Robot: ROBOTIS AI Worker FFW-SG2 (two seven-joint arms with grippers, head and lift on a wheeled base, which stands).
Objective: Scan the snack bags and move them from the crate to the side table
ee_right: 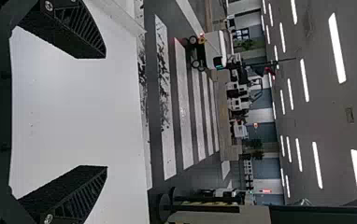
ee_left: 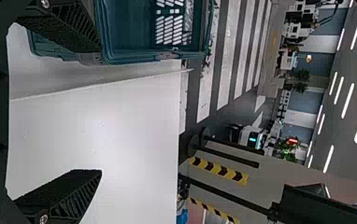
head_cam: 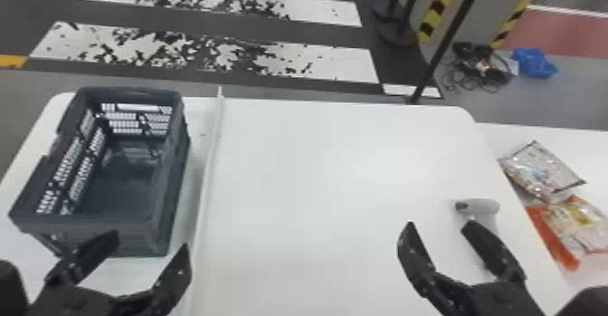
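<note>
The scanner (head_cam: 486, 207) could be knocked by a careless sweep of the right hand (head_cam: 439, 224), seen near it, spread wide and empty like the left hand (head_cam: 150, 241).

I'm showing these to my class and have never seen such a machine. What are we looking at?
This is a two-armed robot. The head view looks down from its head; each wrist view comes from an arm's camera, turned sideways. A crate stands on the left of the white table; a scanner sits toward the right. At least two snack bags rest on the side table to the right. In the head view, the left fingers show near the crate, the right fingers near the scanner. Both pairs are open and hold nothing.
</note>
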